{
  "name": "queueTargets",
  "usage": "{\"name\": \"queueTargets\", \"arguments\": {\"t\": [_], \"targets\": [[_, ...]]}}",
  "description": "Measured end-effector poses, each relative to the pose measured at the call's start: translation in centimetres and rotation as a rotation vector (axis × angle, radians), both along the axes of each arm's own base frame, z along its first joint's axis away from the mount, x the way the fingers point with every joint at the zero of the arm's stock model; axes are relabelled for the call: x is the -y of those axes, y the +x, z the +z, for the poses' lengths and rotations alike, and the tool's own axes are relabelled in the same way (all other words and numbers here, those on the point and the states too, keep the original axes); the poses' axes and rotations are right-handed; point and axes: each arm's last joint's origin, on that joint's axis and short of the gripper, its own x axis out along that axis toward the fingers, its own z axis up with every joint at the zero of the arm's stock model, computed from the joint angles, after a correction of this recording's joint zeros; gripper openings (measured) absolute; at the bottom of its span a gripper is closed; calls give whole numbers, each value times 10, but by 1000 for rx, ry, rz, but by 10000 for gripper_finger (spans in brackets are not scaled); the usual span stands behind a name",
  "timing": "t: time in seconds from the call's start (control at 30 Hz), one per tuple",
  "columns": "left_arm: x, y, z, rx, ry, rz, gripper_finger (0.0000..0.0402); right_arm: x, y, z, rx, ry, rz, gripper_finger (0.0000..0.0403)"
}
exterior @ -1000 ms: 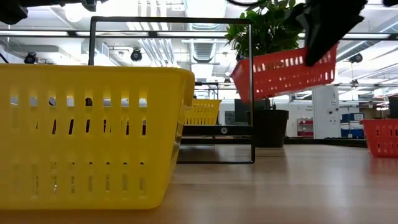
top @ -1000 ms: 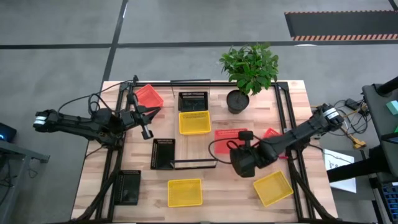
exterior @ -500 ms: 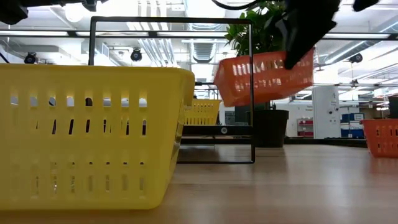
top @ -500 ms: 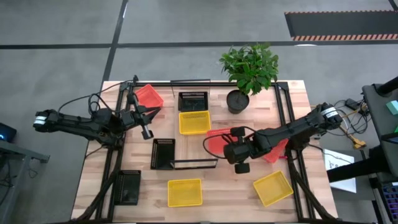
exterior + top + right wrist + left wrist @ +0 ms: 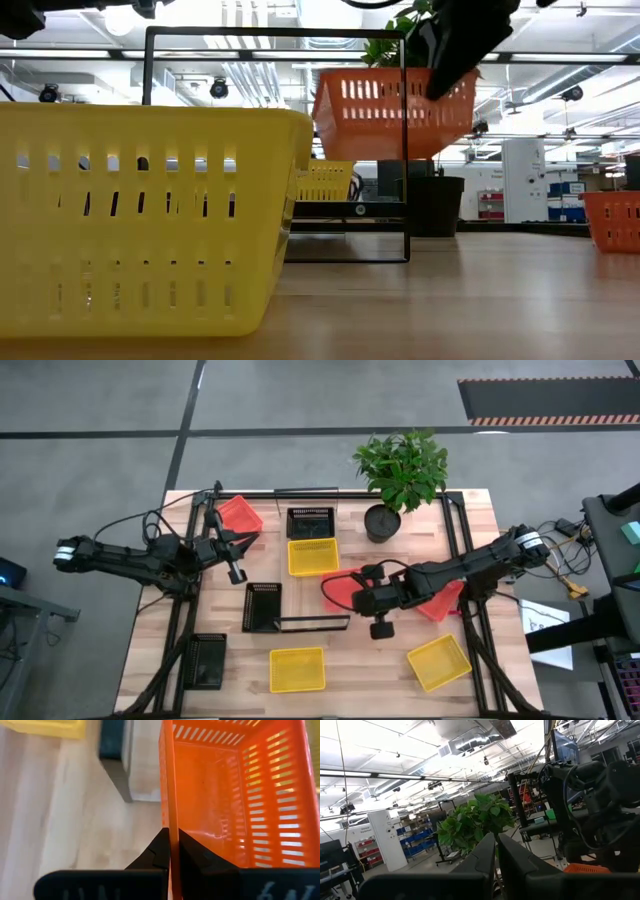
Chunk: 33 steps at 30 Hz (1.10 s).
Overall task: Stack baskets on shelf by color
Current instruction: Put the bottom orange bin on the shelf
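My right gripper [image 5: 360, 598] is shut on a red basket [image 5: 338, 588] and holds it in the air just right of the shelf, whose thin black frame [image 5: 315, 623] shows in the low view as an upright rectangle [image 5: 404, 150]. A black basket [image 5: 310, 522] and a yellow basket [image 5: 312, 557] lie in the shelf's line. Another red basket [image 5: 240, 515] lies at the far left. My left gripper [image 5: 245, 540] waits beside it, shut and empty, pointing toward the table's right. My right gripper pinches the rim of one side wall [image 5: 168, 815] of the red basket, one finger inside and one outside. The fingers come from the table's right. The basket [image 5: 385, 115] is lifted well clear of the table, about level, its opening up.
A potted plant [image 5: 382, 520] stands at the far side, right of the shelf. A third red basket [image 5: 442, 600] lies to the right. Two yellow baskets [image 5: 297, 668] [image 5: 438, 660] and a black one [image 5: 207, 660] lie near the front edge. Another black basket [image 5: 262, 605] sits left of the shelf frame.
My right gripper has carried the red basket toward the table's left, closer to the shelf frame. The basket was tilted and now hangs about level. The gripper has stayed shut on it.
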Motion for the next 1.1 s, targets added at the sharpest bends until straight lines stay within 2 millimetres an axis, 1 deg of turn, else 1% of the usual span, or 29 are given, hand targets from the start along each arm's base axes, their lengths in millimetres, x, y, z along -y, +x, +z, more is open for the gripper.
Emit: {"name": "queueTargets", "arguments": {"t": [0.17, 0.37, 0.73, 1.0, 1.1], "targets": [[0, 0, 0, 1, 0, 0, 6, 0, 5, 1, 49, 17, 5, 8], [0, 0, 0, 0, 0, 0, 6, -1, 8, -4, 90, 25, 13, 8], [0, -1, 0, 2, 0, 0, 6, -1, 9, -25, 150, 38, 19, 8], [0, -1, 0, 3, 0, 0, 6, 0, 5, -46, 155, 37, 21, 8], [0, -1, 0, 3, 0, 0, 6, 0, 4, -50, 156, 34, 27, 8]]}}
